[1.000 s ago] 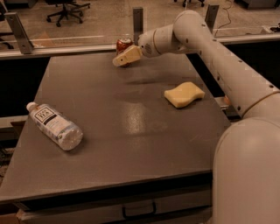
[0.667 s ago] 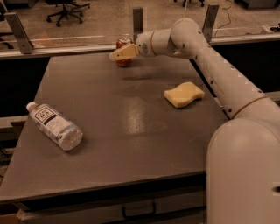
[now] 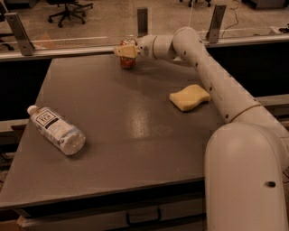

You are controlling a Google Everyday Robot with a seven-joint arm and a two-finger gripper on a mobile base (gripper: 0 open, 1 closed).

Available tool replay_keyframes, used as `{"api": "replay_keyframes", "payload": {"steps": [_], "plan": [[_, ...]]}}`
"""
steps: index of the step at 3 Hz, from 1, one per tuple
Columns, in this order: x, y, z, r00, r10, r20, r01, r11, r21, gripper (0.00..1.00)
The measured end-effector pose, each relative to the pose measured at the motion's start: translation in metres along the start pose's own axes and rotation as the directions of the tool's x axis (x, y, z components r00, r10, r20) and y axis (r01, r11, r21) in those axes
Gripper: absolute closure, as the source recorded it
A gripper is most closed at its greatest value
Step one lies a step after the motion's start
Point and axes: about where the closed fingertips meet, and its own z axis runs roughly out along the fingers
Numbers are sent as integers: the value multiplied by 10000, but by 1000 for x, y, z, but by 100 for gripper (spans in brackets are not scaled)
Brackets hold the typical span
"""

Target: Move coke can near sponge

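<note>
The coke can (image 3: pixel 128 62) is a small red can standing upright near the far edge of the dark table (image 3: pixel 113 135). My gripper (image 3: pixel 126 50) reaches in from the right and sits at the can's upper part. The sponge (image 3: pixel 189 97) is a pale yellow wavy block lying flat on the table's right side, well to the right of the can and nearer to me. My white arm (image 3: pixel 203 67) passes just behind and above the sponge.
A clear plastic water bottle (image 3: pixel 56 130) with a white cap lies on its side at the table's left. A rail with metal posts (image 3: pixel 142 20) runs behind the far edge. Office chairs (image 3: pixel 67 9) stand on the floor beyond.
My gripper has moved left along the far edge of the table, and it now sits at the can's upper part.
</note>
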Motion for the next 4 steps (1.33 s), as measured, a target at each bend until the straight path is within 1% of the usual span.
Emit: {"api": "replay_keyframes", "payload": {"steps": [1, 2, 3, 4], "plan": [[-1, 0, -4, 9999, -14, 168, 16, 10000, -83, 64], [-16, 11, -33, 9981, -429, 451, 450, 9980, -450, 88], [-24, 23, -81, 9943, -987, 406, 1015, 9921, -732, 100], [-12, 27, -127, 9938, -1098, 154, 1107, 9910, -753, 100]]}}
